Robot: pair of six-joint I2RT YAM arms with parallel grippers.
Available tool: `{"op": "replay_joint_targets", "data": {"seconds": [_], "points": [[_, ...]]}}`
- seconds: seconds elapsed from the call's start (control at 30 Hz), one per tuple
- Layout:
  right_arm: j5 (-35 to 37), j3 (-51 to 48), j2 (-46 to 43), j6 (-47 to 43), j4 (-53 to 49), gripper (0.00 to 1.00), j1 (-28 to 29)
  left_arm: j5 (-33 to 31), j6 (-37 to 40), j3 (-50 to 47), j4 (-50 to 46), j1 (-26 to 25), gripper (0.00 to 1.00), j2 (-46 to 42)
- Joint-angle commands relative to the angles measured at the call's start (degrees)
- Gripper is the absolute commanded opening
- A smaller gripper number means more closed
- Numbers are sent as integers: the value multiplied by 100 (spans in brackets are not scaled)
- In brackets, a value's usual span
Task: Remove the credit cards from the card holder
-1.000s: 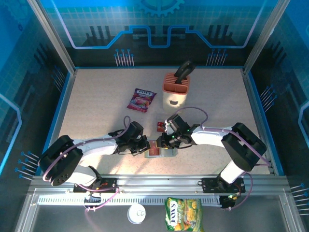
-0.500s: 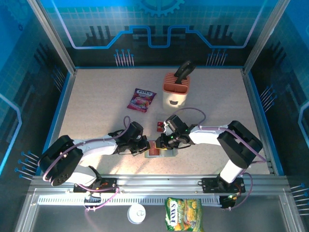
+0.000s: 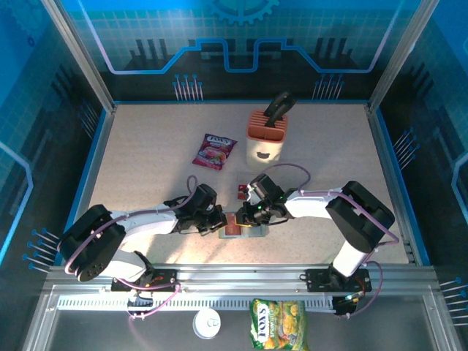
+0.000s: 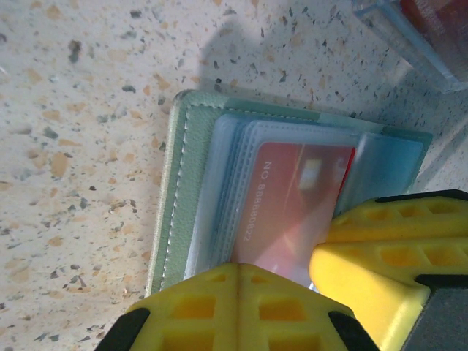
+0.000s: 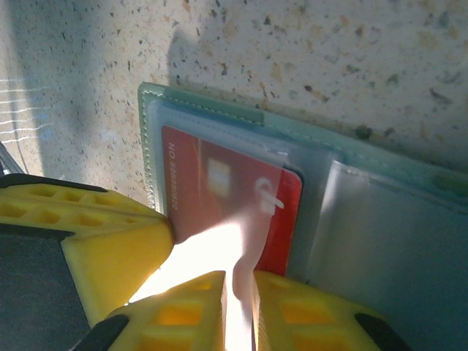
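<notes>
The right gripper [image 5: 240, 296] has its fingers nearly together at the edge of a red card [image 5: 219, 190] sleeved in the open card holder [image 5: 212, 110]. Glare hides whether they pinch it. The left gripper [image 4: 316, 272], closed tight, rests on the holder, which lies flat on the table [image 3: 146, 161].

The right arm [image 3: 344, 208] has shifted left, its jaws narrowing over the card holder [image 3: 256, 232].

A flat grey-green stitched card holder [image 3: 252, 232] lies open toward the near side of the speckled table [image 3: 146, 161], its clear plastic sleeves fanned out. A red plastic credit card [image 5: 219, 186] sits in one sleeve, with a number printed along one end. A small red item [image 3: 242, 191] lies in a clear plastic box just beyond the holder, on the table.
</notes>
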Motion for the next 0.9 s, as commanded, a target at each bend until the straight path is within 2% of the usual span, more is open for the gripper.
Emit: {"op": "replay_joint_targets", "data": {"seconds": [0.0, 0.17, 0.23, 0.3, 0.87], "points": [[-159, 53, 107, 85, 243, 14, 111, -130, 94, -147, -206, 35, 0, 75], [-174, 8, 120, 88, 293, 14, 108, -142, 90, -140, -206, 27, 0, 70], [-129, 17, 125, 63, 214, 22, 106, -140, 89, -139, -210, 41, 0, 60], [-25, 38, 97, 3, 47, 25, 120, -138, 101, -128, -225, 38, 0, 48], [570, 283, -207, -549, -1015, 27, 116, -160, 112, -130, -243, 35, 0, 5]]}}
